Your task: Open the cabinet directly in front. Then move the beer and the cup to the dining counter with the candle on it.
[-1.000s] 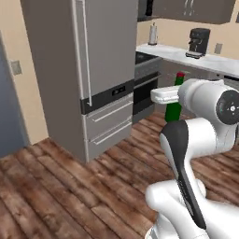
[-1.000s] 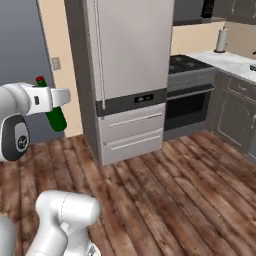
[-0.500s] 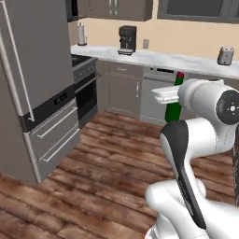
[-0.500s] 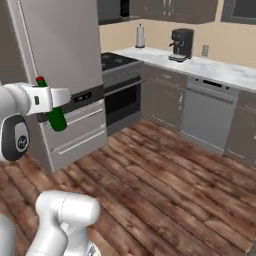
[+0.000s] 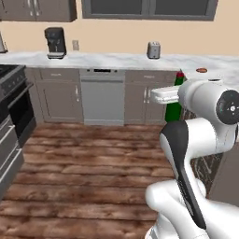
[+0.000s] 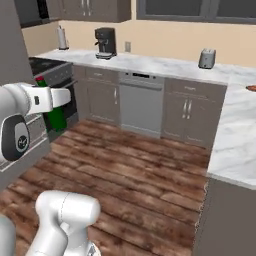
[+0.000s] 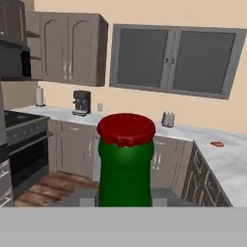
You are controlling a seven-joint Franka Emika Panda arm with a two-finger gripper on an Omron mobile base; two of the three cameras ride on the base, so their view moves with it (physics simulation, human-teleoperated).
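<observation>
Beer point(image 7: 125, 164): dark green, apparently glass, matt red cap; worktop point(image 5: 116, 59): white marble with grey veins, smooth; floor point(image 5: 93, 163): dark wood planks, visible grain; toaster point(image 5: 153, 49): grey metal, probably brushed.

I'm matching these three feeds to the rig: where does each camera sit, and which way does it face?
Left base view: behind the arm's left, facing the counter with the coffee machine; the white arm rises lower right, holding the beer.
Right base view: behind its right, same counter; the arm at left.
Hand view: on the hand, looking along the gripper over the bottle's red cap toward the wall cabinets.
All three share the toaster.
</observation>
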